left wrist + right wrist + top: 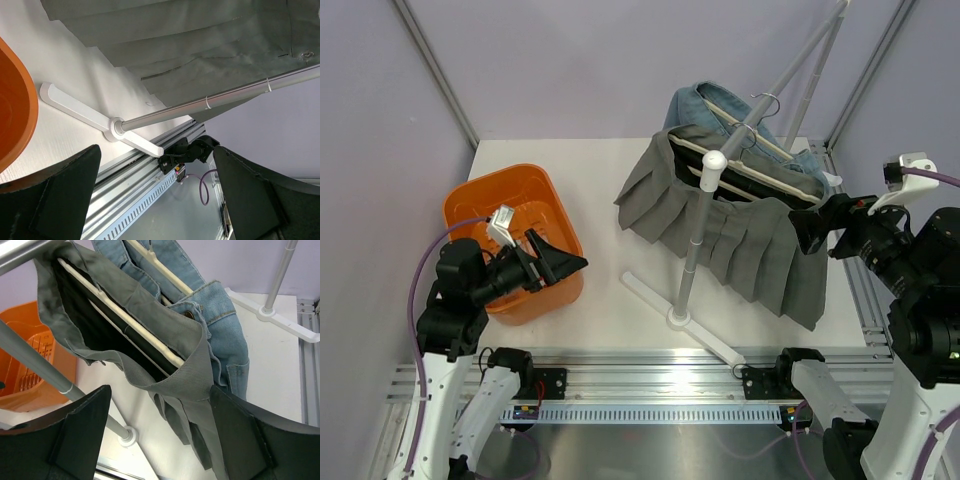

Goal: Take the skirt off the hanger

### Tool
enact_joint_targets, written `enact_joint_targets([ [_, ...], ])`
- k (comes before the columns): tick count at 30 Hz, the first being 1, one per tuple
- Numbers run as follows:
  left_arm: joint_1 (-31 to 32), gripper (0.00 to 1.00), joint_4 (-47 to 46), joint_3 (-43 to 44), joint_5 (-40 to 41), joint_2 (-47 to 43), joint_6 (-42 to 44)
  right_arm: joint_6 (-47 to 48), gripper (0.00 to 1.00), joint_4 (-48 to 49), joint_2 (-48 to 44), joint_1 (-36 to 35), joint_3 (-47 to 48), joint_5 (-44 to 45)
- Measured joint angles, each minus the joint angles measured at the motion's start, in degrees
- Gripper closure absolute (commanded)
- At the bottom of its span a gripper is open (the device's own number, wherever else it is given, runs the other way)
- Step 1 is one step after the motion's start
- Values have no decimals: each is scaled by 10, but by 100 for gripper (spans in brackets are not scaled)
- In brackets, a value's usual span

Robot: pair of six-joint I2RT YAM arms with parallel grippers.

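Two grippers, both with fingers spread wide and nothing grasped. The right gripper [812, 226] sits at the right end of the skirt's [740, 230] waistband. In its wrist view, its dark fingers [80, 435] flank the grey band's corner, but I cannot tell whether they touch it. The skirt hangs on a cream hanger [745, 168] on the rack [695, 250], waist open toward the right arm and pleats falling toward the near edge. Jeans [705, 105] hang just behind it on a second hanger.

The left gripper [555, 262] hovers at the near right rim of the orange basket [480, 200], well apart from the skirt. Its wrist view looks across bare table [570, 170] to the rack's white foot [112, 127].

Bare table lies between the basket and the foot. On the right the skirt's hem stops just short of the table's edge, beside the rail, so there is little room there. The rack's pole crosses in front of the skirt in the top view and hides part of the waistband. How the hanger holds the band is hidden by cloth. Both wrist views cut off the fingers' bases.
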State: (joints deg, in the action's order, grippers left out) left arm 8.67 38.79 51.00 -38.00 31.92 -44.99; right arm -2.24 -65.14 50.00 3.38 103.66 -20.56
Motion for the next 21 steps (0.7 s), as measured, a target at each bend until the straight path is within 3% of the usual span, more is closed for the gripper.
enact_joint_targets([
  [16, 0, 1, -19, 0, -7, 9, 0, 25, 18, 33, -17, 0, -77, -40],
  [21, 0, 1, -23, 0, -7, 9, 0, 27, 18, 36, -22, 0, -85, -7],
])
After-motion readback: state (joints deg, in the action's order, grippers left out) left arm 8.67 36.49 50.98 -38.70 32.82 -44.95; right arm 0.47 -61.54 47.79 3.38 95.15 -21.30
